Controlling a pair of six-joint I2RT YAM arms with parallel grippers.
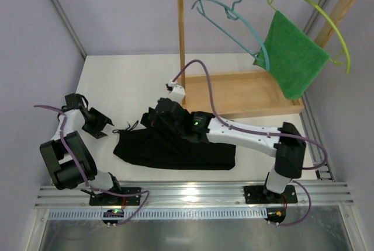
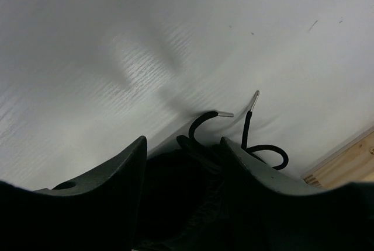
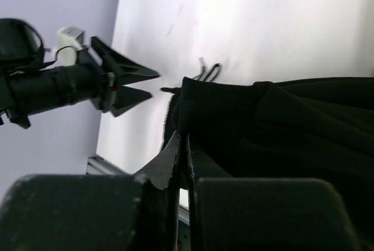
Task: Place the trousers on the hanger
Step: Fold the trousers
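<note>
Pinching the trousers [image 3: 280, 134], the right claw [image 3: 182, 143] is closed; the left claw [image 3: 153, 83] gapes just beside them.

Bright overhead light, perhaps blurred fingers [image 2: 111, 192].

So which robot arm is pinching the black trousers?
The right gripper. Its fingers are shut tight on the edge of the trousers. The left gripper is open and pinches nothing.

The white table [image 1: 128, 82] is carrying the black trousers [image 1: 175, 154], lying folded near its front edge with their drawstring [image 2: 248, 124] trailing onto bare surface; a wooden rack [image 1: 245, 93] is standing far right.
</note>
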